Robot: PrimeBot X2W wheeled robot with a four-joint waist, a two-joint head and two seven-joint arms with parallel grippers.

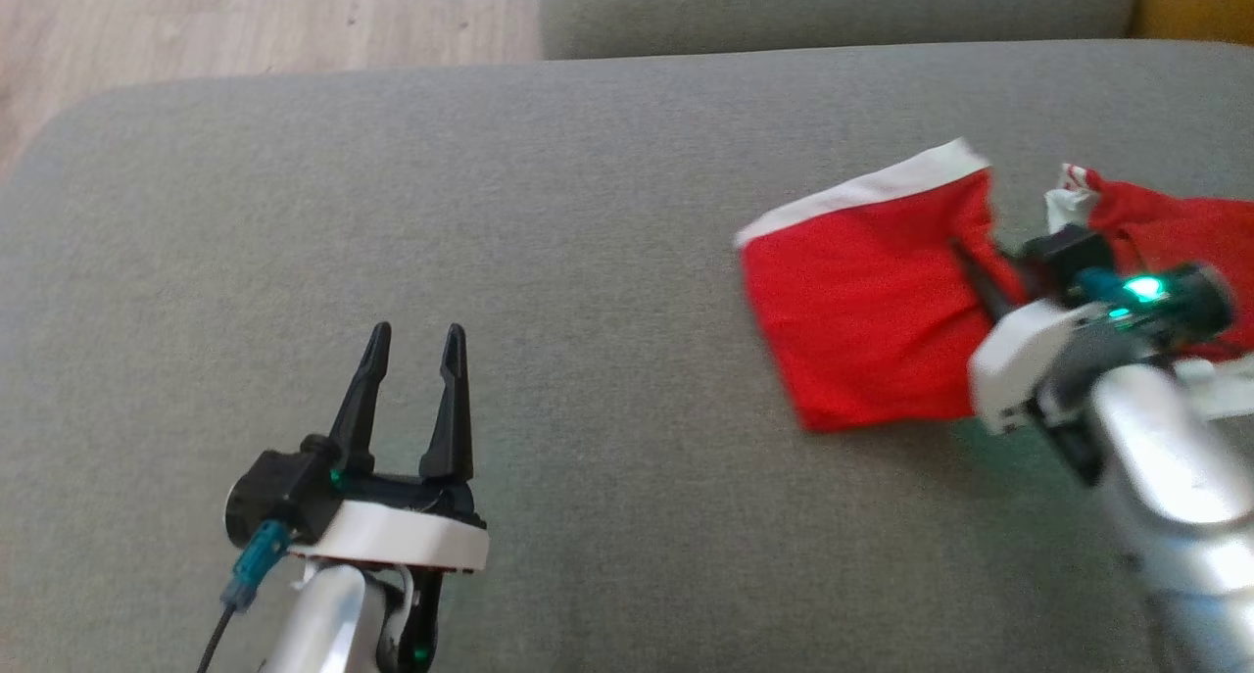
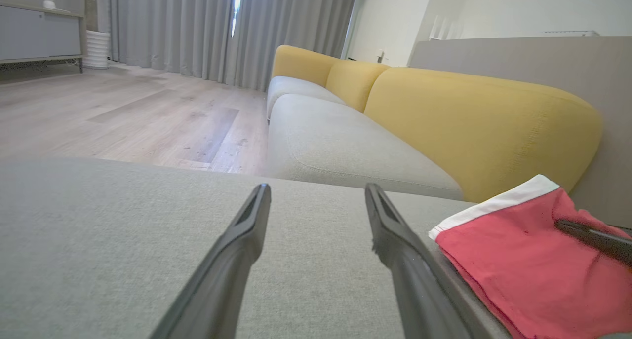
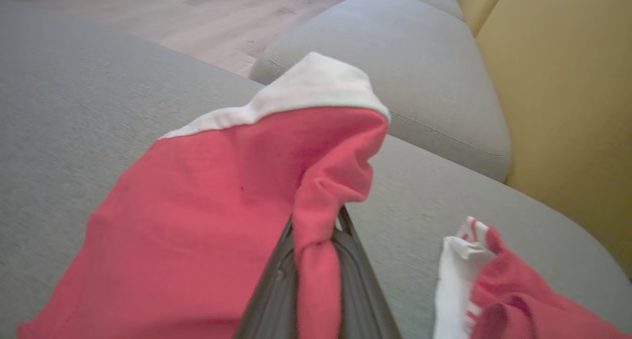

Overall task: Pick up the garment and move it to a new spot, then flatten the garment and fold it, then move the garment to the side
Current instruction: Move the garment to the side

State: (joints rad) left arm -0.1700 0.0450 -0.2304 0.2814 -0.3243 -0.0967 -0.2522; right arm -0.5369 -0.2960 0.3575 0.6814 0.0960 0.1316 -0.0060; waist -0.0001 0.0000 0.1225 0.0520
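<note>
Right fingers (image 3: 276,289) pinch a garment (image 1: 862,311) fold to lift it; left fingers (image 1: 361,394) gape empty above the cushion (image 1: 588,262)

You have a plain red garment (image 1: 862,330) at three o'clock in the head view, with a white band (image 1: 867,191) along its twelve o'clock edge. A separate bunched red garment, further toward three o'clock, shows a white trim (image 1: 1070,195) streaked with red. The cushion (image 1: 588,213) under it is a muted grey-green weave with no pattern. The floor (image 1: 196,17) at eleven o'clock is pale wood with faint grain. In the left wrist view you'll see a mustard-yellow sofa back (image 2: 469,127) at two o'clock and grey curtains (image 2: 173,28) at eleven. Your left gripper (image 1: 413,345), at seven o'clock, has black fingers, a white collar and a teal plug (image 1: 253,560). Your right gripper (image 1: 965,260) has dark fingers, a white housing and a green light (image 1: 1141,287).
</note>
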